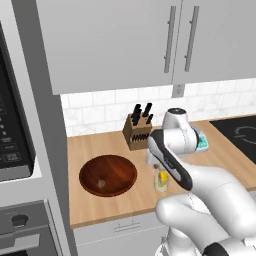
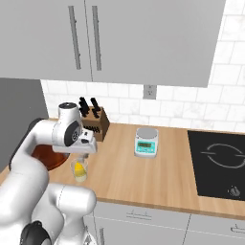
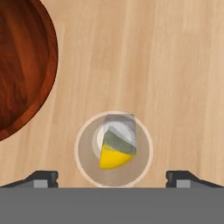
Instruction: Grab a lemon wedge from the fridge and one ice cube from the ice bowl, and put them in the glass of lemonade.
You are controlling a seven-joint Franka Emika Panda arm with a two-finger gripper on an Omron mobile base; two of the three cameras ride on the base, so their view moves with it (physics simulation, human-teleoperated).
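Hand point(image 3: 112, 178): directly above the glass point(image 3: 113, 148), fingers spread wide apart, gripping nothing. Glass: upright on the wooden table point(image 3: 175, 65), holding a yellow lemon wedge point(image 3: 113, 158) and a greyish ice cube point(image 3: 119, 133). Ice bowl point(image 1: 108, 175): beside the glass. Knife block point(image 1: 137, 128): near the wall.

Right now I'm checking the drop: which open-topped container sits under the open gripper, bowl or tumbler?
The small clear tumbler, holding the yellow wedge; the wide reddish-brown wooden bowl lies aside.
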